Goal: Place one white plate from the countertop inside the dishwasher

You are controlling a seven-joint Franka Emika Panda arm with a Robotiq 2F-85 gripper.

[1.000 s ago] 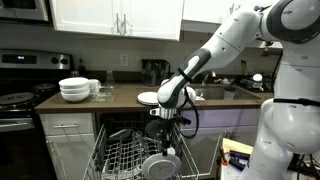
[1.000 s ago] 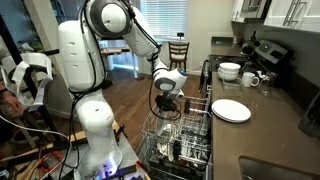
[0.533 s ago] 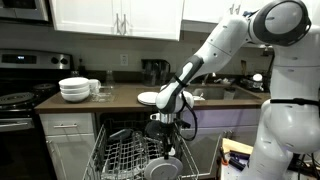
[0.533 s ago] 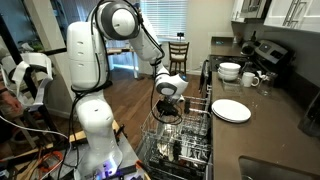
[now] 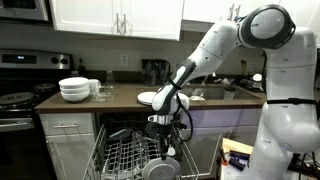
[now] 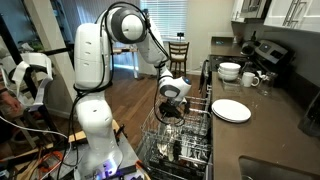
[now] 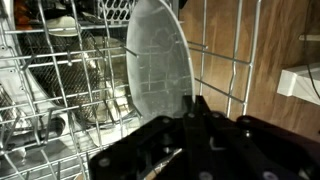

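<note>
My gripper (image 7: 197, 103) is shut on the rim of a white plate (image 7: 158, 62), which stands on edge among the wire tines of the dishwasher (image 7: 60, 80) rack. In both exterior views the gripper (image 5: 163, 128) (image 6: 171, 116) points down into the open dishwasher (image 5: 125, 155) (image 6: 182, 138). The held plate (image 5: 160, 169) shows low in the rack. Two more white plates lie stacked on the dark countertop (image 5: 115, 101) (image 6: 275, 125).
A stack of white bowls (image 5: 74, 90) (image 6: 229, 71) and a mug stand on the counter near the black stove (image 5: 15, 100). The dishwasher door and pulled-out rack jut into the floor space. A wooden chair (image 6: 178, 52) stands far back.
The arm's upper links have swung over while the gripper has stayed over the rack, shifting slightly and staying shut on the plate.
</note>
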